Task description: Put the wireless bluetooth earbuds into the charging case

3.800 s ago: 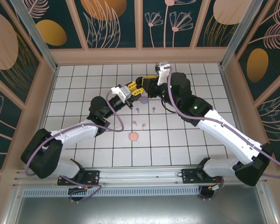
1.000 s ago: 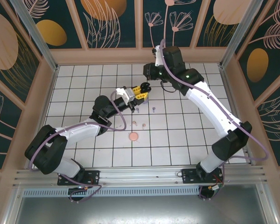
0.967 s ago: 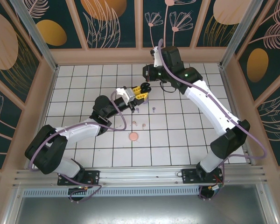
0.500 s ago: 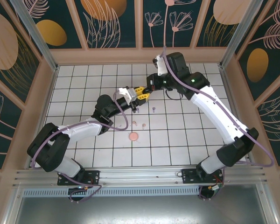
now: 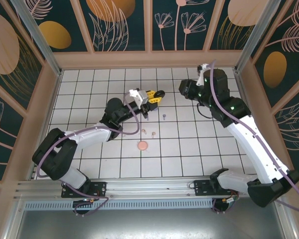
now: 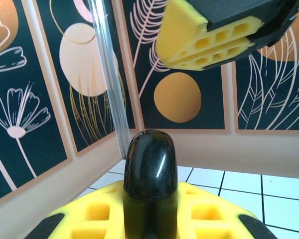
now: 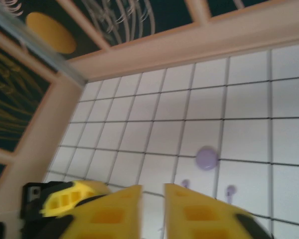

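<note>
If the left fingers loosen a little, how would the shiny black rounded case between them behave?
The shiny black rounded case looks glossy and smooth, so it would probably slip easily. Its rounded rim suggests it could roll on the white tiled floor. It appears hard, not squashy.

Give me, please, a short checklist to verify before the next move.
1. Left gripper clamps the black case: ok.
2. Black case open: cannot tell.
3. Right gripper carries an earbud: not ok, jaws slightly apart, nothing between.
4. Lilac earbuds and lilac case lie free on the tiles: ok.
5. Pink earbuds and pink case lie free: ok.
6. Grippers apart from each other: ok.
</note>
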`<state>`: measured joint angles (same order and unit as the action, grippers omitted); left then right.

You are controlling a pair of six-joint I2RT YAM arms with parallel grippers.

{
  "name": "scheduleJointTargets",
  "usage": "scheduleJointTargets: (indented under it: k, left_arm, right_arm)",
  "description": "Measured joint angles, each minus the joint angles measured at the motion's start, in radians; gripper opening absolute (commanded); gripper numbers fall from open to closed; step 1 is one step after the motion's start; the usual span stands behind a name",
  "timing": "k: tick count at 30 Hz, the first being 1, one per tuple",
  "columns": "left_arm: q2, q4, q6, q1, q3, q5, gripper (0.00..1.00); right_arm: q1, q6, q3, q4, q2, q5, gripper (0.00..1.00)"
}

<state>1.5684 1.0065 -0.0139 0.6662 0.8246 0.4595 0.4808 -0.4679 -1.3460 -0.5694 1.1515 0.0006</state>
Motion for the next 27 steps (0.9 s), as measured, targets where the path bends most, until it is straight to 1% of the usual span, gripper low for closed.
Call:
scheduleJointTargets:
  k: [1, 2, 5, 11, 17, 22, 27]
  left_arm:
    - [0.019, -0.031, -0.026, 0.0, 0.027, -0.003, 0.0]
    - [0.04, -0.063, -0.055, 0.0, 0.059, -0.008, 0.0]
    - [0.116, -0.168, -0.159, 0.004, 0.167, -0.03, 0.0]
    - [0.305, -0.282, -0.404, 0.048, 0.321, -0.055, 0.0]
    - [0.502, -0.346, -0.637, 0.129, 0.42, -0.061, 0.0]
    - [0.614, -0.373, -0.808, 0.166, 0.486, -0.072, 0.0]
    - [0.686, -0.427, -0.926, 0.172, 0.563, -0.105, 0.08]
  right_arm:
    - [-0.019, -0.014, 0.041, 0.011, -0.02, 0.019, 0.52]
    - [-0.037, -0.029, 0.083, 0.018, -0.039, 0.036, 0.54]
    - [-0.079, -0.066, 0.187, 0.029, -0.081, 0.069, 0.57]
    - [-0.151, -0.114, 0.316, 0.052, -0.139, 0.086, 0.61]
    - [-0.216, -0.127, 0.369, 0.073, -0.179, 0.078, 0.64]
    - [-0.253, -0.138, 0.391, 0.092, -0.201, 0.055, 0.64]
    - [-0.264, -0.141, 0.415, 0.102, -0.218, 0.036, 0.64]
